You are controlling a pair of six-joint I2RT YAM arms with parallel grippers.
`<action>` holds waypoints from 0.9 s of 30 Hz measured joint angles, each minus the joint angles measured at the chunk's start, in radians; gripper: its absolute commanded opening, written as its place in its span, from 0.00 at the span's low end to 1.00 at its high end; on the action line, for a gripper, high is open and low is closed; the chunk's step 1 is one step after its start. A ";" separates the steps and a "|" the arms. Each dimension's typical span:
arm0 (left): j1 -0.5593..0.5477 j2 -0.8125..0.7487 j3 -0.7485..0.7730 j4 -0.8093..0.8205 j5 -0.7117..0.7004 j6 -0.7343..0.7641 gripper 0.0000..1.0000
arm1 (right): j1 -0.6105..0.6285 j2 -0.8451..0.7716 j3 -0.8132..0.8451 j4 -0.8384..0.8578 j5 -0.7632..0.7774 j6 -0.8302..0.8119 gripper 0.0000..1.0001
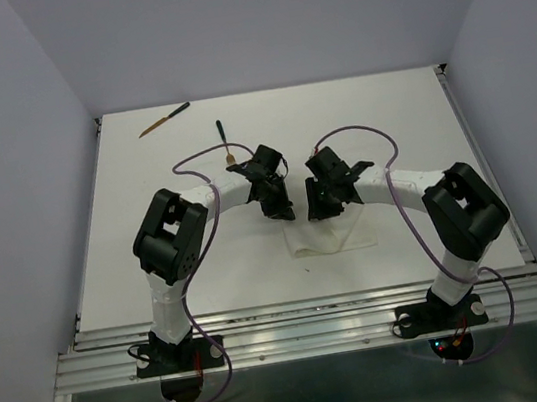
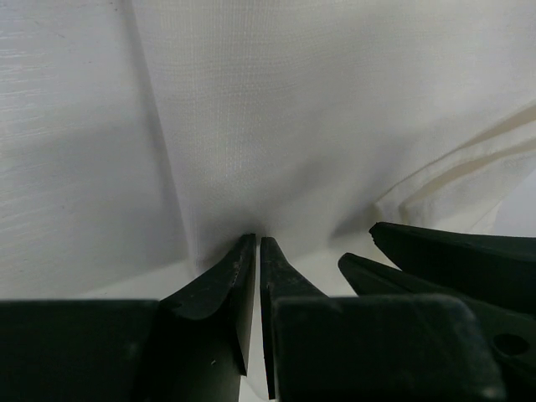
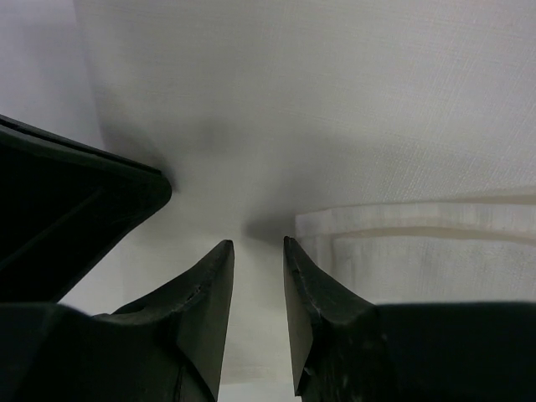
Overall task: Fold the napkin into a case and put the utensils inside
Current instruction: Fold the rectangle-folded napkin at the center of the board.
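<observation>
The white napkin (image 1: 340,236) lies partly folded at the table's middle, with layered hems (image 3: 419,243) showing in the right wrist view. Whether it forms a case I cannot tell. My left gripper (image 1: 282,209) sits at its upper left edge, jaws pressed together over flat napkin (image 2: 251,126) at the tips (image 2: 256,241). My right gripper (image 1: 318,209) hovers just beside it, jaws apart over the cloth (image 3: 335,100), with nothing between its tips (image 3: 258,244). Two wooden utensils lie apart: one (image 1: 164,121) at the far left, a fork (image 1: 224,139) behind the left wrist.
The two grippers are very close; the right one's fingers (image 2: 435,251) show in the left wrist view. Purple cables (image 1: 192,162) loop over both arms. Grey walls close in the table on three sides, and a metal rail (image 1: 308,327) runs along the near edge.
</observation>
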 measured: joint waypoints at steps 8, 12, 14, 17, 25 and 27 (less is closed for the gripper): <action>0.000 0.000 0.000 0.000 -0.005 0.024 0.19 | 0.007 0.003 -0.003 -0.079 0.151 0.010 0.36; 0.005 0.000 0.000 0.000 -0.003 0.031 0.19 | 0.007 -0.042 -0.040 -0.133 0.248 0.029 0.36; 0.007 0.000 0.000 0.000 0.000 0.034 0.19 | 0.007 -0.082 -0.068 -0.162 0.286 0.041 0.36; 0.007 0.000 0.000 0.000 0.002 0.037 0.19 | 0.007 -0.132 -0.097 -0.208 0.331 0.060 0.36; 0.014 0.000 0.000 0.000 0.004 0.037 0.19 | 0.007 -0.229 -0.105 -0.327 0.420 0.103 0.36; 0.014 0.000 0.000 0.000 0.004 0.037 0.19 | 0.007 -0.269 -0.105 -0.353 0.433 0.110 0.38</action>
